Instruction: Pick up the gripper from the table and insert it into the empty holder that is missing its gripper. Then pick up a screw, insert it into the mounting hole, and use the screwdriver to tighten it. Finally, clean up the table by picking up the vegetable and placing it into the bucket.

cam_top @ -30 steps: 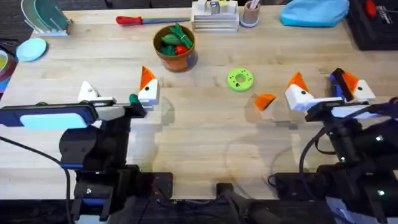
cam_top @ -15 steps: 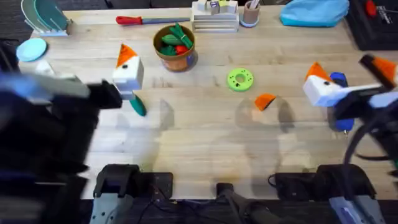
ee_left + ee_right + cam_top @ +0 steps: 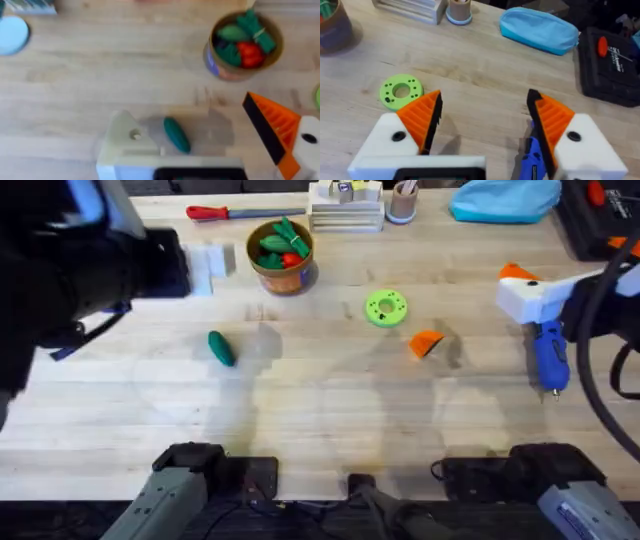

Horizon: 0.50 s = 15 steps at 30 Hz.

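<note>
Left wrist view shows the left claw wide (one pad missing) above the vegetable.

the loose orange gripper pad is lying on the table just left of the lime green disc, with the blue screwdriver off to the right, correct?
Not quite. In the overhead view the loose orange gripper pad lies to the right of the lime green disc and a little nearer the arms' bases, not to its left. The blue screwdriver is indeed farther to the right.
</note>
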Each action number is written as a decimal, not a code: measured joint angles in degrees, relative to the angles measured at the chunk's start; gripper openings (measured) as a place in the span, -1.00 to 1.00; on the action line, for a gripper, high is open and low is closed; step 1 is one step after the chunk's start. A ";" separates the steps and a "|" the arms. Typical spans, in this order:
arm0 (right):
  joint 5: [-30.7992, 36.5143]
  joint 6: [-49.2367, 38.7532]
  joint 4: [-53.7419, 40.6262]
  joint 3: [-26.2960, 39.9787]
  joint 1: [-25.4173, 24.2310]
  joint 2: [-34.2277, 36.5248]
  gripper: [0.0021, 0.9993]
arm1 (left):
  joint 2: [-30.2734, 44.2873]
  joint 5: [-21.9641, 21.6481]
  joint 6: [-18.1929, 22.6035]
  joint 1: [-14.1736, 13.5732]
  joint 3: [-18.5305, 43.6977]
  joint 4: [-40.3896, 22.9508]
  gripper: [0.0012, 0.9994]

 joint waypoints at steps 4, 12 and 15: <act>0.00 -0.37 0.02 0.00 0.00 0.05 0.98 | 4.18 0.02 -2.08 0.00 0.00 -6.41 0.98; 0.00 -0.42 0.00 0.02 0.00 0.05 0.98 | 14.90 0.02 -21.17 1.64 -3.35 -8.40 0.98; 0.00 -0.42 0.00 0.02 0.00 0.05 0.98 | 18.09 0.41 -25.26 1.66 -4.83 -8.22 0.88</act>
